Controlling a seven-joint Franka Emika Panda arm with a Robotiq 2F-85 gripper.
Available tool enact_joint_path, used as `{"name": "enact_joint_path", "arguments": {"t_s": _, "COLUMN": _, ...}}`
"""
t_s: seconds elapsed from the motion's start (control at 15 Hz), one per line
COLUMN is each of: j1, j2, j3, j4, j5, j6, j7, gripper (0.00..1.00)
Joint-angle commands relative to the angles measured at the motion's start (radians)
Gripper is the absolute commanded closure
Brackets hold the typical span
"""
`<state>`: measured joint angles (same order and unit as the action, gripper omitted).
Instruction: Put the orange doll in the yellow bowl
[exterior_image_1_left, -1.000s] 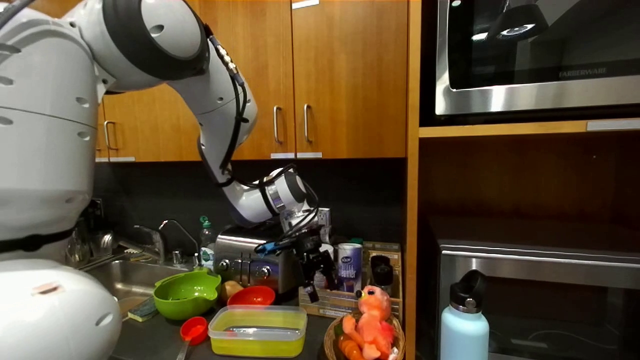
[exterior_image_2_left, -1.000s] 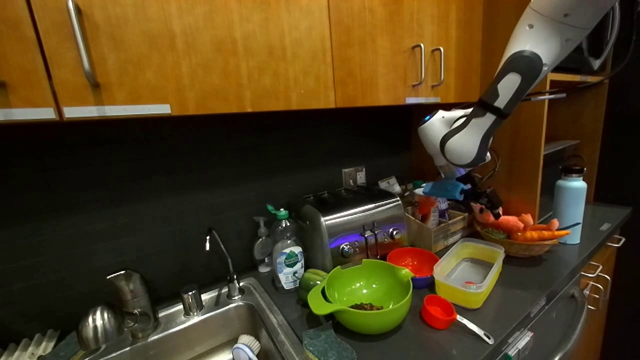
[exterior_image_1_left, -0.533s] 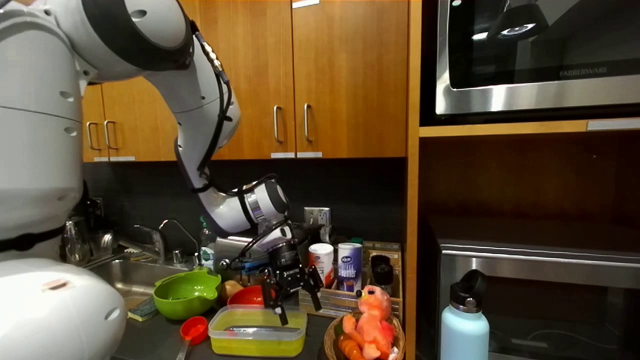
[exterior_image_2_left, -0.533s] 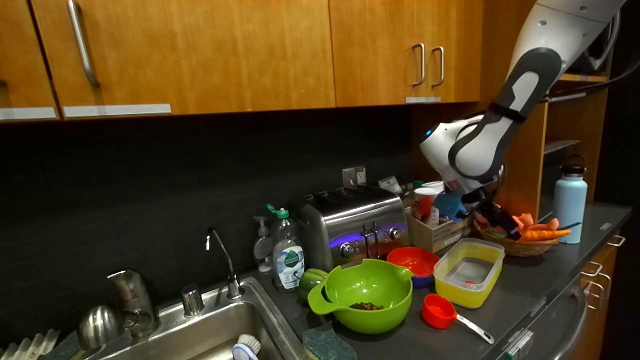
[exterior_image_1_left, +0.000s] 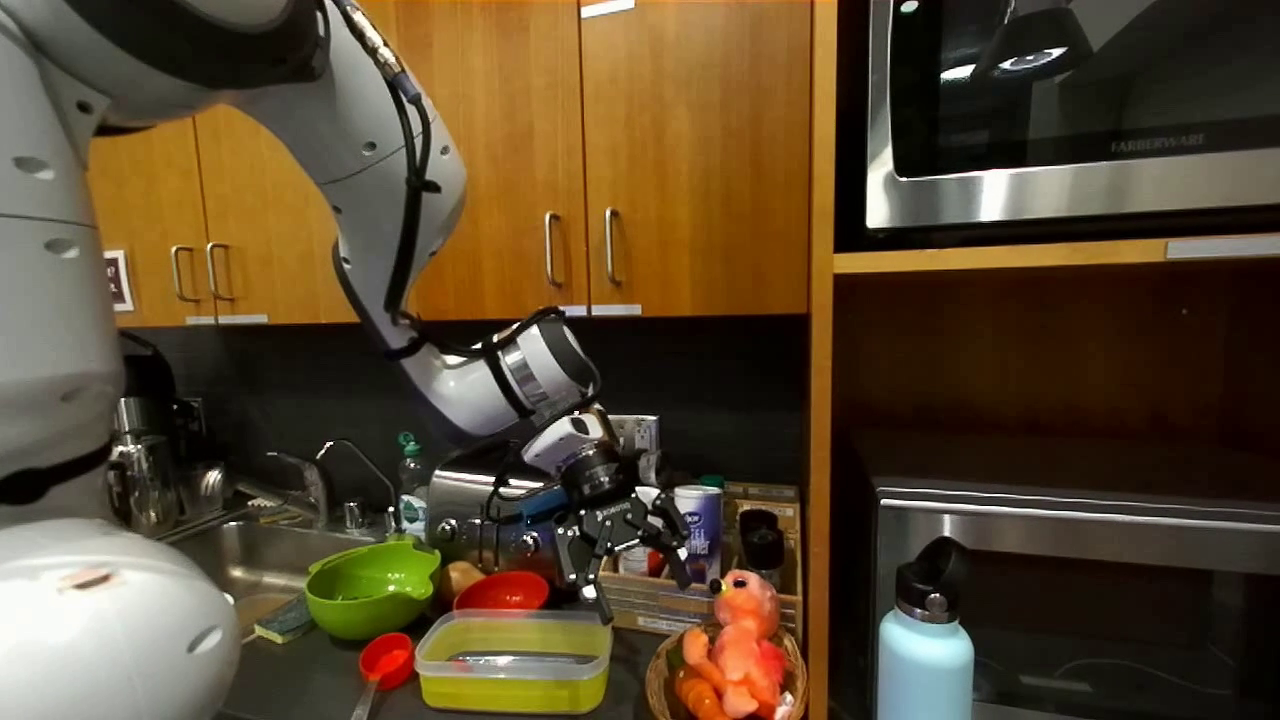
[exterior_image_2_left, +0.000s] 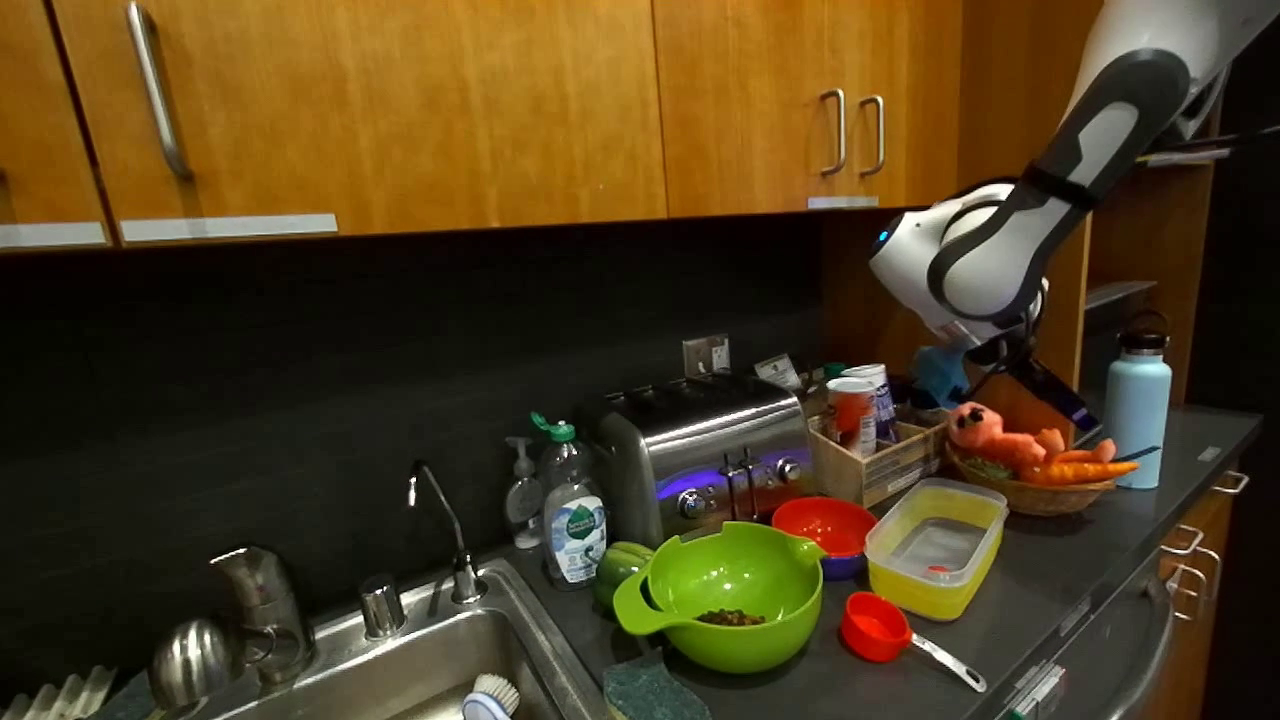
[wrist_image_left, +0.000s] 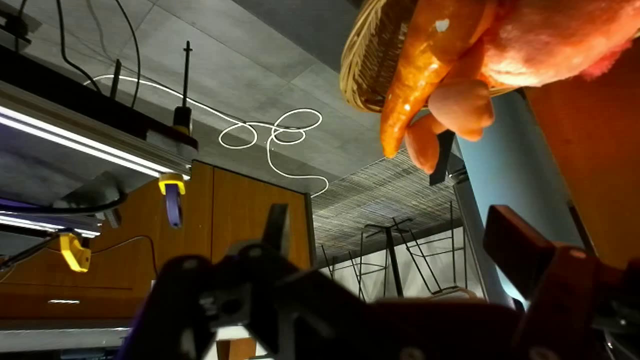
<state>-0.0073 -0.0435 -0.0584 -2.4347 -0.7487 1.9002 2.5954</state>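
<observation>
The orange doll (exterior_image_1_left: 745, 645) is a soft plush figure lying propped in the wicker basket, its head raised at one end. In the wrist view part of the orange doll (wrist_image_left: 560, 40) fills the top right corner, beyond the fingers. My gripper (exterior_image_1_left: 644, 594) hangs tilted over the counter, its jaws wide apart with nothing between them. In an exterior view it appears up and to the left of the doll; in an exterior view a fingertip (exterior_image_2_left: 1083, 415) shows above the doll's legs. The yellow bowl (exterior_image_1_left: 515, 688), a rectangular translucent tub, stands beside the basket (exterior_image_2_left: 1040, 497).
An orange carrot (wrist_image_left: 420, 80) shares the basket with the doll. Behind stands a wooden caddy (exterior_image_2_left: 885, 470) with canisters, near a toaster (exterior_image_2_left: 720, 450). A light blue bottle (exterior_image_2_left: 1138, 420) is close to the basket. A green bowl (exterior_image_2_left: 740, 640) and a red measuring cup (exterior_image_2_left: 877, 627) sit nearby.
My gripper dipped over the tub, then rose and swung back towards the basket side. In an exterior view it moved right, uncovering the doll's head. Doll and bowl have stayed put.
</observation>
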Motion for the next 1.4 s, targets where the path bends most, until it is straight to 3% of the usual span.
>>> {"name": "enact_joint_path", "arguments": {"t_s": 0.0, "j1": -0.011, "j2": 0.007, "j3": 0.014, "j4": -0.002, "j5": 0.001, "j6": 0.0, "j7": 0.001, "gripper": 0.0}}
{"name": "enact_joint_path", "arguments": {"t_s": 0.33, "j1": -0.025, "j2": 0.033, "j3": 0.006, "j4": -0.001, "j5": 0.085, "j6": 0.074, "j7": -0.173, "gripper": 0.0}}
{"name": "enact_joint_path", "arguments": {"t_s": 0.47, "j1": -0.029, "j2": 0.042, "j3": 0.008, "j4": 0.014, "j5": 0.05, "j6": 0.019, "j7": -0.093, "gripper": 0.0}}
{"name": "enact_joint_path", "arguments": {"t_s": 0.8, "j1": -0.037, "j2": 0.034, "j3": 0.006, "j4": 0.001, "j5": 0.064, "j6": 0.045, "j7": -0.131, "gripper": 0.0}}
{"name": "enact_joint_path", "arguments": {"t_s": 1.33, "j1": -0.079, "j2": -0.023, "j3": -0.033, "j4": -0.021, "j5": 0.176, "j6": 0.18, "j7": -0.415, "gripper": 0.0}}
